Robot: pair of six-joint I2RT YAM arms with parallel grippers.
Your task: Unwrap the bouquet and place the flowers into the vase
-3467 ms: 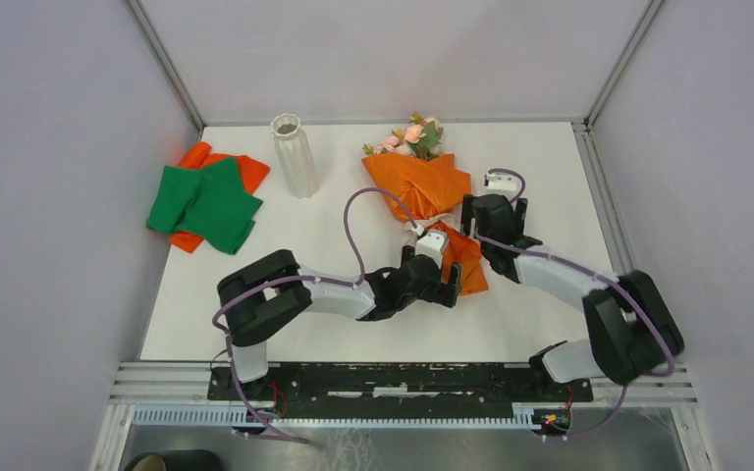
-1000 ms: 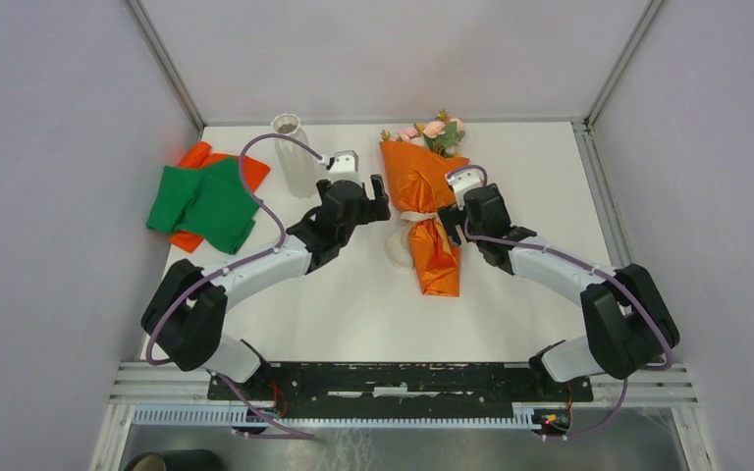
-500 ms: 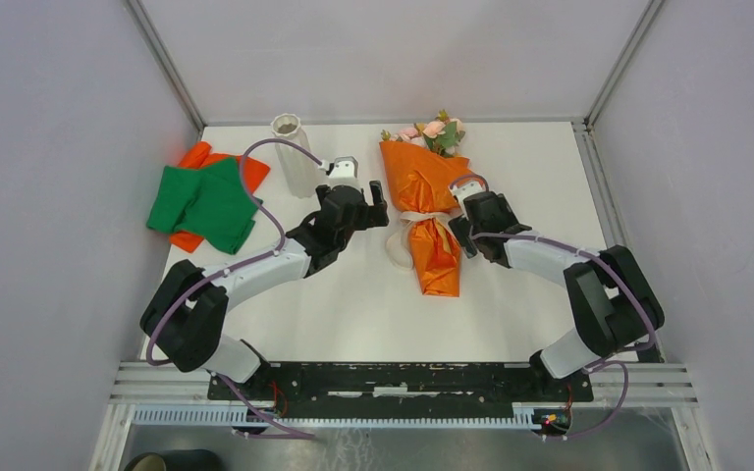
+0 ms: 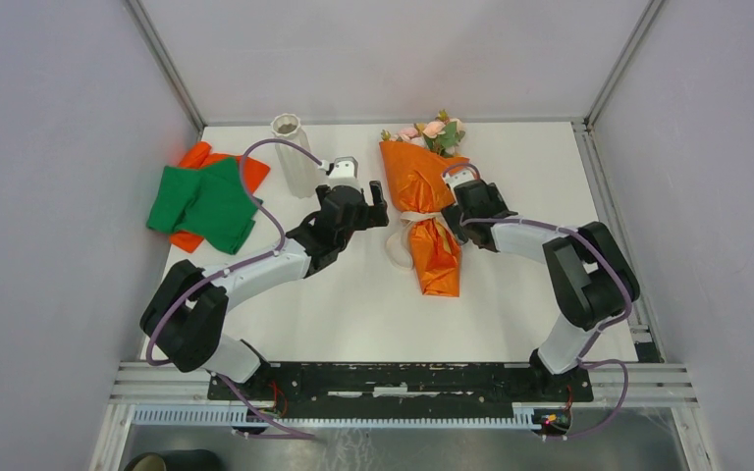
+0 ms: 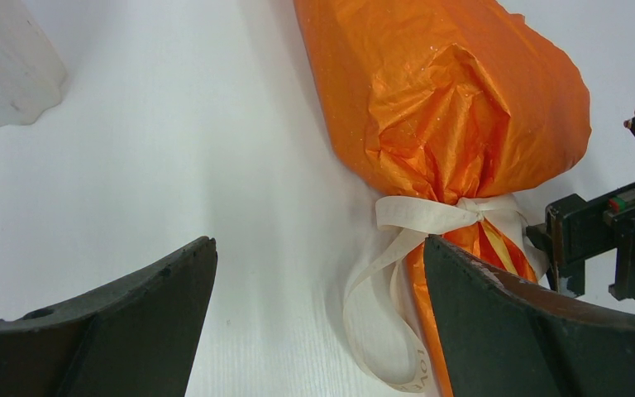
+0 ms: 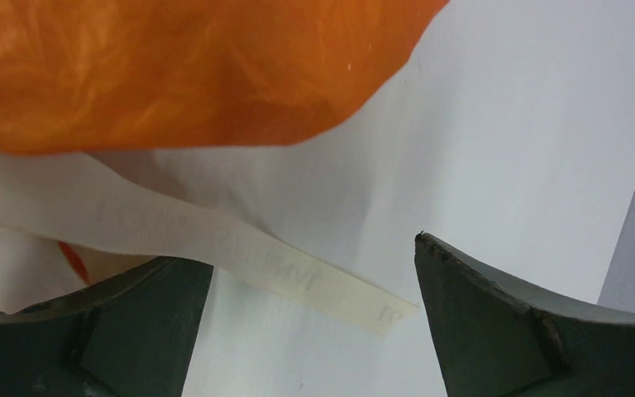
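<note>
Straddling ribbon tail (image 6: 298,285), perhaps: right gripper (image 6: 312,252)

Faint printed lettering is carried on the cream ribbon (image 5: 430,217) that is tied round the bouquet (image 5: 455,107). In the left wrist view a few pale letters are seen on the ribbon's hanging loop, too small to be read with certainty. In the right wrist view further pale marks are seen along its loose end, blurred and not legible.
</note>
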